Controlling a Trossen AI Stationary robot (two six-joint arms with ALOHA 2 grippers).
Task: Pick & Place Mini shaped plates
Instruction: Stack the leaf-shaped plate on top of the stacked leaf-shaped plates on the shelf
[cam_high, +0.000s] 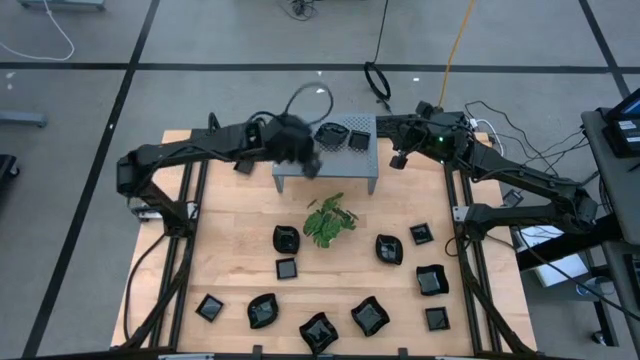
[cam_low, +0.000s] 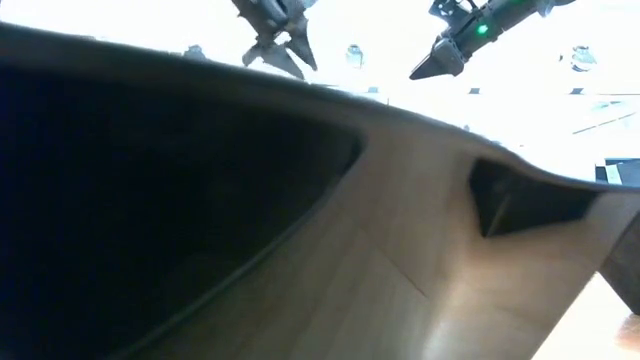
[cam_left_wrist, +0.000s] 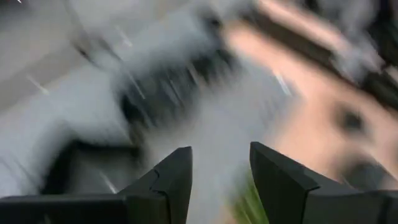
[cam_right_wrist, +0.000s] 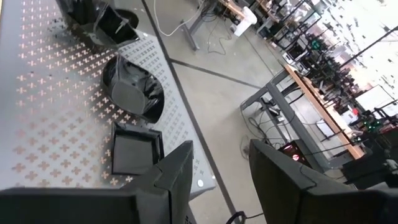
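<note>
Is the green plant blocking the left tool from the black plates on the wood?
No. The left tool hangs open above the grey stand, and the green plant sits between the nearest plates on the table.

I see open wood on the tabletop (cam_high: 230, 265) left of the plant (cam_high: 330, 220), which blocks the centre just in front of the perforated stand (cam_high: 330, 165). Mini plates (cam_high: 350, 315) crowd the near edge and right side. The stand's right end carries probably three dishes (cam_right_wrist: 134, 93), leaving bare metal elsewhere.
</note>
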